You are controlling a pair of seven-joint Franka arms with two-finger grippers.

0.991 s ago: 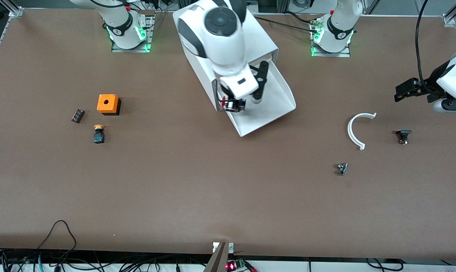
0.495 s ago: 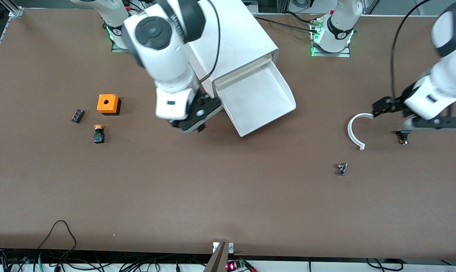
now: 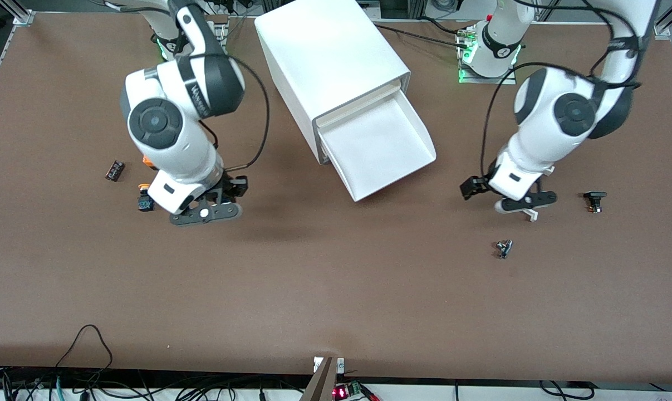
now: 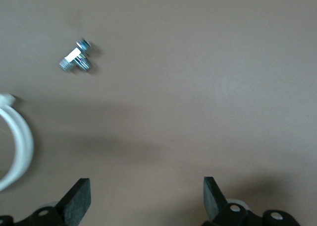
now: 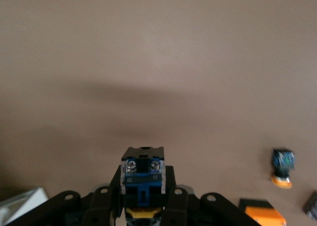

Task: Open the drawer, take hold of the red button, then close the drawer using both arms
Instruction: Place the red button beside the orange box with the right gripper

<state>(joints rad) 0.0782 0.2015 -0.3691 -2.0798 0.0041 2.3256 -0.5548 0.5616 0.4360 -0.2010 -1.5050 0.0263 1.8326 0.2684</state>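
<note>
Right gripper (image 5: 142,206) pinches the button (image 5: 142,179) over bare table beside the yellow button (image 3: 144,199); red cap hidden between the fingers, only the black-blue body and a yellow part show. Orange box (image 3: 146,161) mostly covered by the right arm. Left gripper (image 4: 147,198) spread wide over the white arc (image 3: 530,214), near the metal fitting (image 3: 503,248). Drawer (image 3: 377,147) out, with open table in front of it.

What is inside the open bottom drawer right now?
Nothing shows on the pulled-out drawer floor; the part still under the cabinet is hidden. The button sits in the right claw, over the table.
</note>
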